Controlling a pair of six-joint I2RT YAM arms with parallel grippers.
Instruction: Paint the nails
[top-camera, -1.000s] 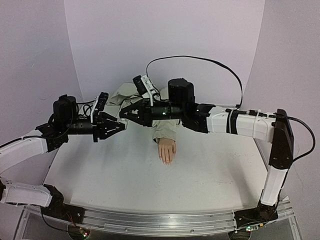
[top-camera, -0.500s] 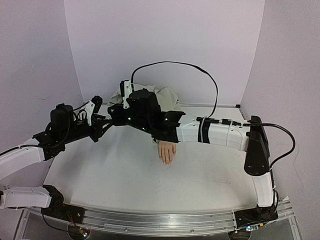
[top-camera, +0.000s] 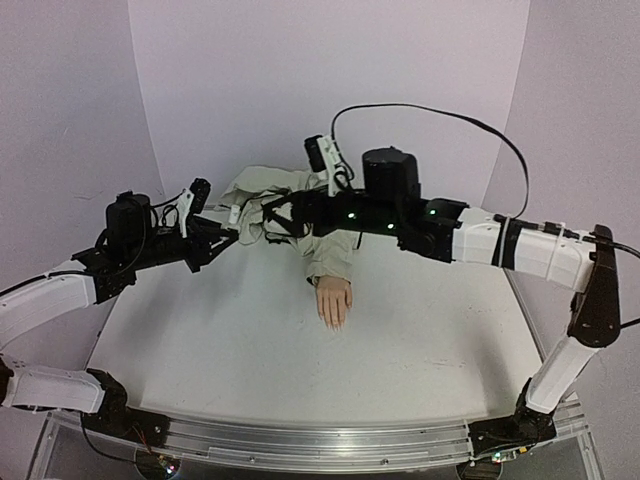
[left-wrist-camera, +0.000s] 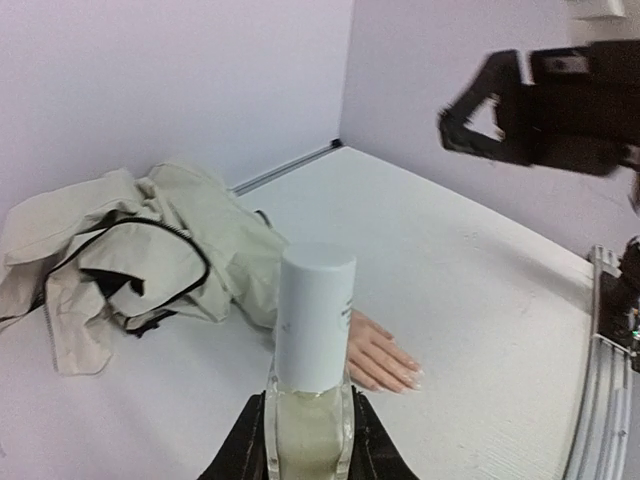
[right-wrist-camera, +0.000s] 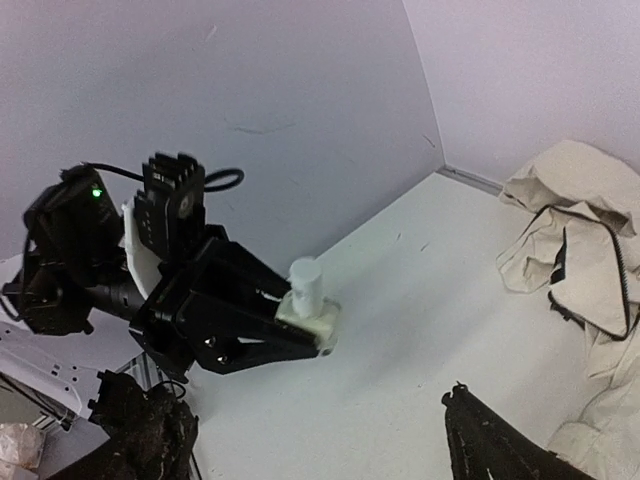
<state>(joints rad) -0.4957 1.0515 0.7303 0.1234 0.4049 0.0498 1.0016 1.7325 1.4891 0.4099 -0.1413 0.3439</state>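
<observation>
A small clear bottle with a white cylindrical cap (left-wrist-camera: 313, 320) is gripped in the jaws of the left gripper (left-wrist-camera: 308, 405) above the far left part of the white desk (top-camera: 200, 350). The right gripper (top-camera: 270, 218) is held close by, jaws apart and empty. The tiny skin-coloured nails (left-wrist-camera: 410, 378) are seen on the pale peach mannequin hand (top-camera: 334, 300), laid palm down nearer the far edge, fingertips toward the near edge.

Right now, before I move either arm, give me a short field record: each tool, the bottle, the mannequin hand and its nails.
left tool: shut on small clear bottle with white cap, upright, cap on
right tool: open, empty, apart from the bottle
pale peach mannequin hand: palm down on white table, fingers toward the arm bases
nails: pale, no paint visible
beige fabric sleeve: crumpled behind the hand
</observation>
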